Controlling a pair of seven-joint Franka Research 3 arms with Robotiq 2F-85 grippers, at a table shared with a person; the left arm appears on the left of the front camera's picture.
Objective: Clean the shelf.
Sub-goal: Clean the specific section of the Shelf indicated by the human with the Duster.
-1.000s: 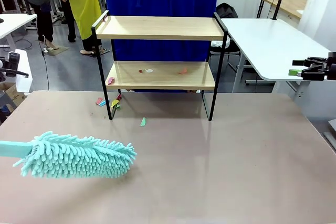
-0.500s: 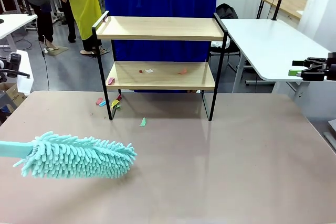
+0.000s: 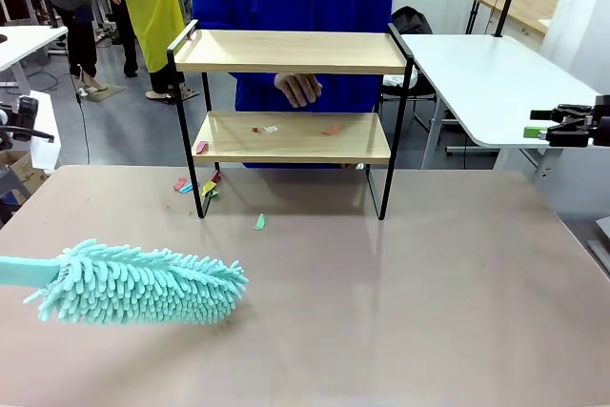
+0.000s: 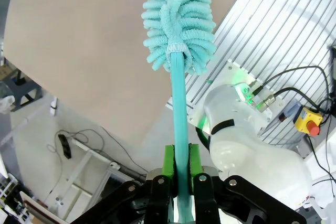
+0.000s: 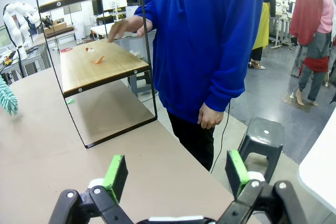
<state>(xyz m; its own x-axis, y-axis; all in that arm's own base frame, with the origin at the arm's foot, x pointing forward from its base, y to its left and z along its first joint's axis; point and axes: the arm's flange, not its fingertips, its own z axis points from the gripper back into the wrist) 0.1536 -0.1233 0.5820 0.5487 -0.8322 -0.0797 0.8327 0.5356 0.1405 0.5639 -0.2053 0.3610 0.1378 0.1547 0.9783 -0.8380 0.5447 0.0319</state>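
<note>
Two-tier shelf (image 3: 286, 50) has maybe paper scraps (image 3: 271, 129) on its lower board; left fingers (image 4: 168, 163) clamp the duster (image 4: 178, 19) handle, right fingers (image 5: 116, 177) sit wide apart.

Stool (image 5: 265, 129): off the brown table's (image 3: 429, 283) far edge.
White table (image 3: 486, 83): beyond its far right corner.
Blue top (image 5: 210, 30): far side.

The shelf (image 3: 291, 50) pairs matt pale wood boards with thin black metal; the duster (image 3: 143, 283) in front of it is fluffy cloth.

duster handle (image 3: 21, 270) cut off at left edge
</note>
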